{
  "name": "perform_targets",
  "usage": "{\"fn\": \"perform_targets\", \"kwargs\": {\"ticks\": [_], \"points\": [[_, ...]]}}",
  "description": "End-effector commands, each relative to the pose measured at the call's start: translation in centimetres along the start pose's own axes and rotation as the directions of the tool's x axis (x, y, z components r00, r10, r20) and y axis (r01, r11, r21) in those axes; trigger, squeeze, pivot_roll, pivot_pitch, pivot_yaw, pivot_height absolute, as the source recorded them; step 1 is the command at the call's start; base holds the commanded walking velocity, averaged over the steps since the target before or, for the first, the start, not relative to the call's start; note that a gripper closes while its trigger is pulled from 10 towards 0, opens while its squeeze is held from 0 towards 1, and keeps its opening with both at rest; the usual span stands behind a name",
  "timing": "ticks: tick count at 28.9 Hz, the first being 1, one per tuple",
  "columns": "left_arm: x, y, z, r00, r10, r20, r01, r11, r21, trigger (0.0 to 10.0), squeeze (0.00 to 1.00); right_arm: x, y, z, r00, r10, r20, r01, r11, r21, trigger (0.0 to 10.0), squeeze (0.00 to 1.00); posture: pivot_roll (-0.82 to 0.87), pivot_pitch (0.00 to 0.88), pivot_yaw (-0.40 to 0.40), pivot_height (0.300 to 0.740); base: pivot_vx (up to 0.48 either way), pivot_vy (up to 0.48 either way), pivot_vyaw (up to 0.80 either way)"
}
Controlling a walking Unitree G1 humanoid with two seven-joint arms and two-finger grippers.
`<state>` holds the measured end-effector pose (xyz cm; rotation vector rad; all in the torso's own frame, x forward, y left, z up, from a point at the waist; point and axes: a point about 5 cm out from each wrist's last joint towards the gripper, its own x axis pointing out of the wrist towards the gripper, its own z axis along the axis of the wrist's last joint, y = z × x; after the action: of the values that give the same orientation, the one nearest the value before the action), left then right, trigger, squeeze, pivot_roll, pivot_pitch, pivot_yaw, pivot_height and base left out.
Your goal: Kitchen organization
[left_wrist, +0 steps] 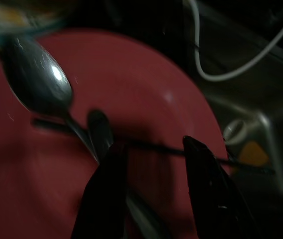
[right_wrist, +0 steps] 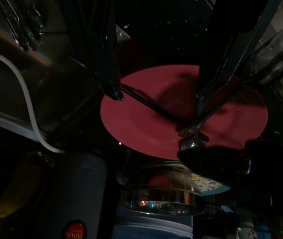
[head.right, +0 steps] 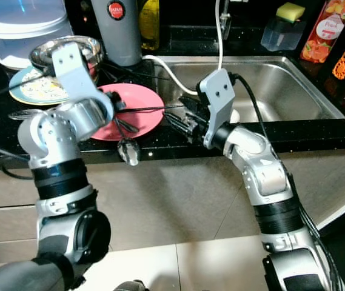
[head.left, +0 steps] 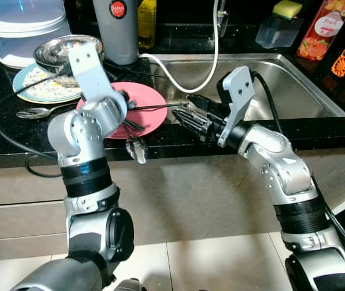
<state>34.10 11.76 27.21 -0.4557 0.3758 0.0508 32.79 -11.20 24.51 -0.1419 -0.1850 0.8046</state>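
Observation:
A pink plate (head.left: 151, 100) lies on the black counter beside the sink. Across it lies a thin black chopstick (head.left: 157, 107), and a steel spoon (left_wrist: 37, 79) rests on the plate with its handle running toward my left gripper (left_wrist: 151, 147). That gripper hovers low over the plate, open, the chopstick running crosswise under both its fingertips, the spoon handle beside one finger. At the plate's sink-side edge, my right gripper (head.left: 183, 115) is open, with one fingertip (right_wrist: 115, 92) next to the chopstick's end.
A second shiny spoon (head.left: 137, 148) juts over the counter's front edge. Back left stand a patterned plate (head.left: 42, 91), a steel bowl (head.left: 63, 51), another spoon (head.left: 36, 113), a grey flask (head.left: 117, 30) and a white container (head.left: 20, 30). The sink (head.left: 281, 91) and a white hose (head.left: 184, 79) lie right.

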Motion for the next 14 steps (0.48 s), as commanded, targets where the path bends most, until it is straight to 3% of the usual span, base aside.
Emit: {"fn": "perform_targets", "kwargs": {"ticks": [1,14], "points": [[0.2,-0.3,-1.2,0.998,-0.013,-0.066,0.011,0.999,-0.034,10.0,0.00,-0.3,-0.3,-0.3,1.000,-0.017,-0.006,0.017,1.000,0.003,10.0,0.00,0.20,0.025,-0.024,0.740,0.000,0.000,0.00],[-0.3,0.2,-2.4,0.990,0.087,-0.114,-0.092,0.995,-0.036,10.0,0.00,-0.2,-0.3,-0.5,1.000,-0.016,-0.013,0.016,1.000,0.013,10.0,0.00,0.21,0.033,-0.031,0.740,0.000,0.000,0.00]]}}
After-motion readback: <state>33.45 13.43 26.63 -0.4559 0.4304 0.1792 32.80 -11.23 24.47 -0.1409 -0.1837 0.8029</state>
